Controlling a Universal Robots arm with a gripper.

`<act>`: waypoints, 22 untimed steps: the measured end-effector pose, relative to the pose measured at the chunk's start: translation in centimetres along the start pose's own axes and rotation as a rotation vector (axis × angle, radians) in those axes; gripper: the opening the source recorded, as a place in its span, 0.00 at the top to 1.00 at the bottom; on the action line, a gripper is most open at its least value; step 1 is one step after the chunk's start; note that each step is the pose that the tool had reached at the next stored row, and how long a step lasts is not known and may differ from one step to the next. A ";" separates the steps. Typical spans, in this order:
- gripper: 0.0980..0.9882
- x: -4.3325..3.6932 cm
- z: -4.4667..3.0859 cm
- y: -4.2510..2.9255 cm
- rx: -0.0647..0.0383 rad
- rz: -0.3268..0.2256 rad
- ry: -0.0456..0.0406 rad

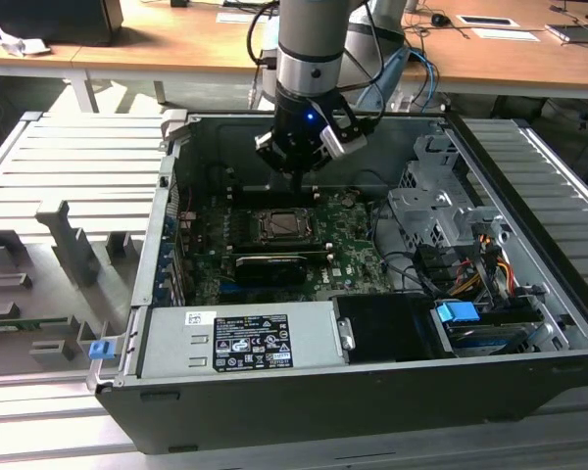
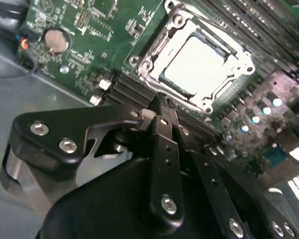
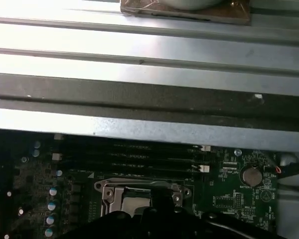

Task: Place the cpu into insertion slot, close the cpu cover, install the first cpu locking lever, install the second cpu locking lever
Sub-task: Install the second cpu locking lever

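The cpu [image 2: 197, 62] lies flat in the insertion slot [image 1: 279, 227], its pale metal face showing bright in the second wrist view. The cpu cover [image 2: 241, 62], a grey metal frame, lies down around it, with the chip seen through its window. My gripper [image 2: 157, 105] hangs above the board just beside the socket, on its memory-slot side, with its black fingers [image 2: 164, 144] shut together and nothing between them. In the exterior view the gripper [image 1: 296, 181] hovers over the far edge of the socket. The first wrist view has the socket [image 3: 134, 196] partly behind the fingers.
A long black card [image 1: 269, 262] sits just in front of the socket. The power supply [image 1: 240, 338] lines the near side and a drive cage [image 1: 431, 211] stands at the exterior view's right. Memory slots [image 2: 129, 89] and a coin battery [image 2: 55, 41] lie nearby.
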State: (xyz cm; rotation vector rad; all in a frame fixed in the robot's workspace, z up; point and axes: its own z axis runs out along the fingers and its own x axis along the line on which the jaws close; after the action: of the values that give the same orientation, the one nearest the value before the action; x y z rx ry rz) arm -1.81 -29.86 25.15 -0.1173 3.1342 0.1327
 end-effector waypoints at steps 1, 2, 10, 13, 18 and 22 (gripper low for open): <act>0.99 0.00 -0.16 -0.02 0.000 0.000 0.0001; 0.99 0.08 -0.20 -0.53 0.000 0.000 0.0000; 0.99 0.45 0.00 -5.25 0.001 0.000 0.0033; 0.99 0.71 0.04 -6.84 0.001 0.000 0.0035; 0.99 2.13 0.08 -7.63 0.001 0.000 0.0035; 0.99 3.98 0.38 -7.62 -0.002 0.000 0.0032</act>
State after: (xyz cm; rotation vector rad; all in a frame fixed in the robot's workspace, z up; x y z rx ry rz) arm -5.22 -37.70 24.11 -0.1179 3.1374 0.1351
